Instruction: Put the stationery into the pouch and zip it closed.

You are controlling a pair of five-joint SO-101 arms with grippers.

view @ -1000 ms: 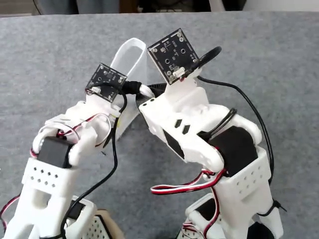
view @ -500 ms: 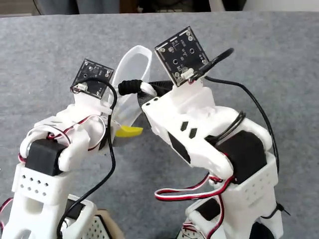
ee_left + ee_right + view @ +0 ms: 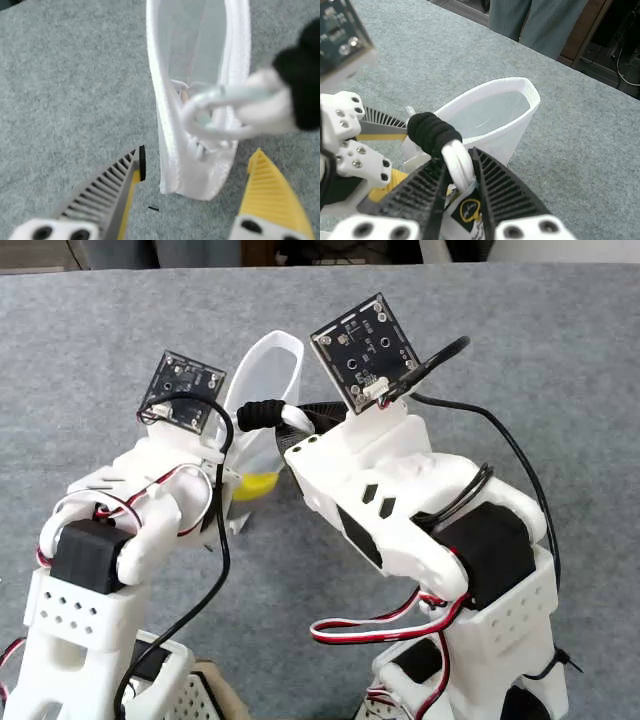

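You're looking at a grey felt mat [image 3: 560, 340] that covers the whole table. A tiny black speck [image 3: 153, 208] lies on the mat. Past the mat's far edge stands brown wooden furniture [image 3: 586, 29], with thin cables [image 3: 624, 55] in the dark space beside it. At the mat's near edge sits a tan, cardboard-like piece [image 3: 218, 692].

The left gripper [image 3: 200, 152] is hovering with its jaws spread wide, one on each side of the near end of the white mesh pouch [image 3: 192, 175], neither touching it. The pouch is standing open-mouthed on the grey tabletop [image 3: 70, 90], and a white loop [image 3: 215, 100] with black wrapping [image 3: 300, 85] is crossing over its rim.
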